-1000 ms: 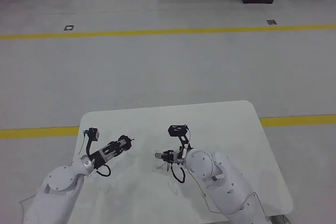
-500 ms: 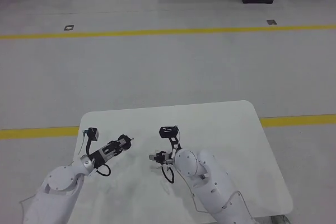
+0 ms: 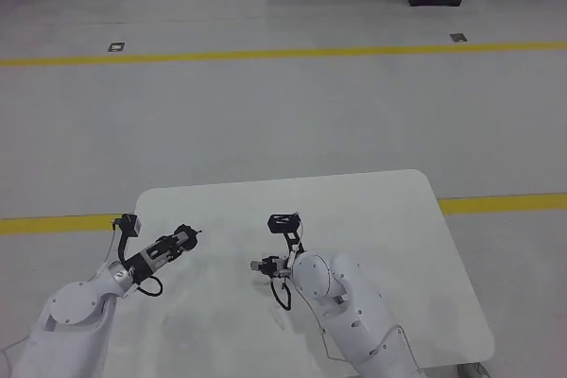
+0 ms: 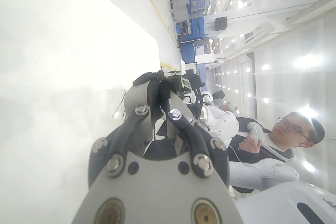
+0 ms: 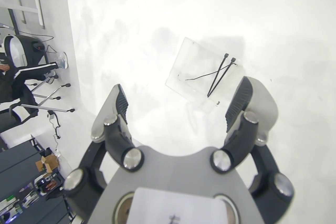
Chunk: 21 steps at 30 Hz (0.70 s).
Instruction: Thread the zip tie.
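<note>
- The left tool (image 4: 157,78) hangs over the left part of the white table (image 3: 378,217), pointing towards the middle. Its fingers are clenched, the dark tips pressed together. I cannot tell whether anything thin is pinched between them.
- A bare stretch of table separates the two arms, and the tools are well apart.
- The right tool (image 5: 182,87) is over the middle of the table, fully released, with its ribbed pads spread wide and nothing between them.
- Just ahead of it, and a little to one side of the gap between its fingers, lies a clear sheet (image 5: 189,62) flat on the table.
- On that sheet rest the black zip ties (image 5: 220,72): two lie crossed with their heads close together, and a thinner strand runs across them. All of them lie loose and unlooped.
- By my judgement the task is barely begun. No tie on the sheet has its tail through its head, and the right tool has grasped nothing.
- What is left, as I read it: pick a tie off the sheet, bring tail and head together between the two tools, and pull it through.
</note>
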Motion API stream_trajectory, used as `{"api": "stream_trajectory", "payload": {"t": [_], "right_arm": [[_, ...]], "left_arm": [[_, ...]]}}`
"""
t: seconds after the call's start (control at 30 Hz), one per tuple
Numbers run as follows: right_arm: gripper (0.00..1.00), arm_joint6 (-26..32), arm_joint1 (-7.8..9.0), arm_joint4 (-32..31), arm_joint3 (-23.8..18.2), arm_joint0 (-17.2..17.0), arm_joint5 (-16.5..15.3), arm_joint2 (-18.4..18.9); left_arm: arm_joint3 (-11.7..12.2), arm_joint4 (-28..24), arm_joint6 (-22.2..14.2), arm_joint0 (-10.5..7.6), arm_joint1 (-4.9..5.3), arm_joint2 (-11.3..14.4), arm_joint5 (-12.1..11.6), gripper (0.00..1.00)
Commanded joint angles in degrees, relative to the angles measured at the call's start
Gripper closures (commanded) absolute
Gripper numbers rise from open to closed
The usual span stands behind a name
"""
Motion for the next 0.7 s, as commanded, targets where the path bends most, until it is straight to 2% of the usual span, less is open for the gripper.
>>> {"api": "stream_trajectory", "payload": {"t": [0.0,0.23,0.47,0.57,0.63,0.67], "right_arm": [[0.00,-0.9,-0.10,-0.2,1.1,0.5,0.6,-0.9],[0.00,-1.7,-1.16,-0.9,5.0,1.8,0.6,-2.5],[0.00,-0.9,-2.89,-3.8,6.8,1.5,0.6,-2.2],[0.26,-0.6,-3.59,-5.2,6.8,1.0,0.6,-1.7],[0.38,-0.3,-3.97,-6.0,6.6,0.7,0.6,-1.3],[0.37,-0.1,-4.15,-6.5,6.6,0.5,0.6,-1.1]], "left_arm": [[0.0,0.0,0.0,-0.01,-0.01,0.0,0.0,1.00],[0.0,0.0,0.0,-0.01,-0.01,0.0,0.0,1.00],[0.0,0.0,0.0,-0.01,-0.01,0.0,0.0,1.00],[0.0,0.0,0.0,-0.01,-0.01,0.0,0.0,1.00],[0.0,0.0,0.0,-0.01,-0.01,0.0,0.0,1.00],[0.0,0.0,0.0,-0.01,-0.01,0.0,0.0,1.00]]}}
